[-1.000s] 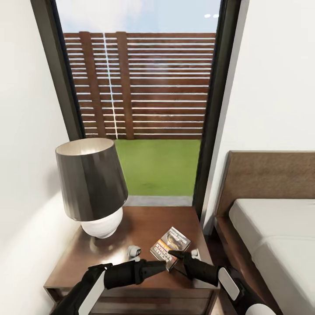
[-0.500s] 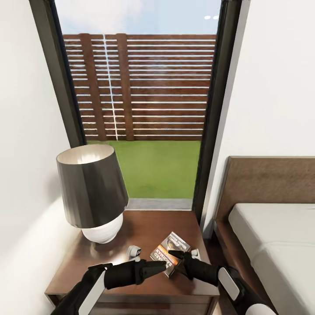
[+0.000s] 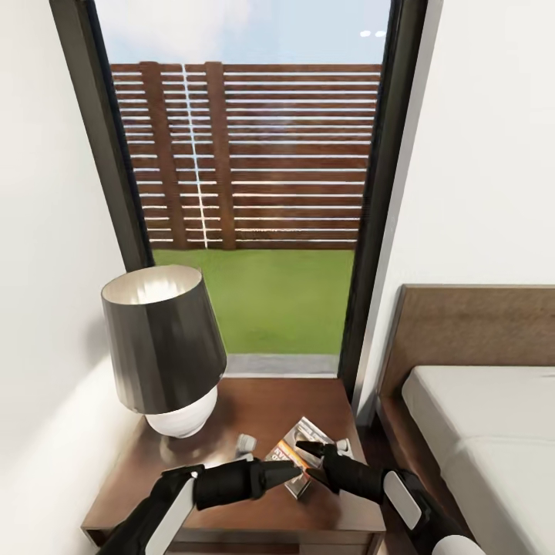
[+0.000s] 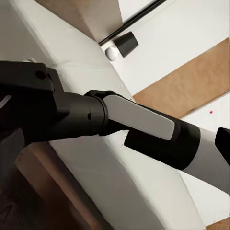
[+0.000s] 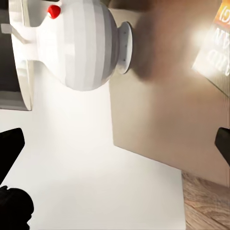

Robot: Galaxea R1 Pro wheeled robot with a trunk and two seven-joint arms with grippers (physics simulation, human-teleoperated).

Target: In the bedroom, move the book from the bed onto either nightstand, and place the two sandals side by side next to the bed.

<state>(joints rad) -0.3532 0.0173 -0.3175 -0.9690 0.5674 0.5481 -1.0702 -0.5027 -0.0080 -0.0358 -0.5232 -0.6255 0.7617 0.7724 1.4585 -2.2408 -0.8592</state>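
Note:
The book, dark with an orange band, lies flat on the dark-brown nightstand near its front right corner; its cover also shows in the right wrist view. My right gripper hovers over the book's near part, its fingers spread wide and open with nothing between them. My left gripper reaches in from the left, its fingers spread open just beside the book's front edge. The bed with its grey mattress stands to the right. The sandals are out of view.
A lamp with a dark shade and white round base takes the nightstand's left half. Two small white objects lie near the book. Behind is a tall window; white walls stand on both sides. A brown headboard backs the bed.
The head camera has tilted, so everything sits lower in the picture. My left gripper has crept a little to the right toward the book. The book rests in the same spot on the nightstand.

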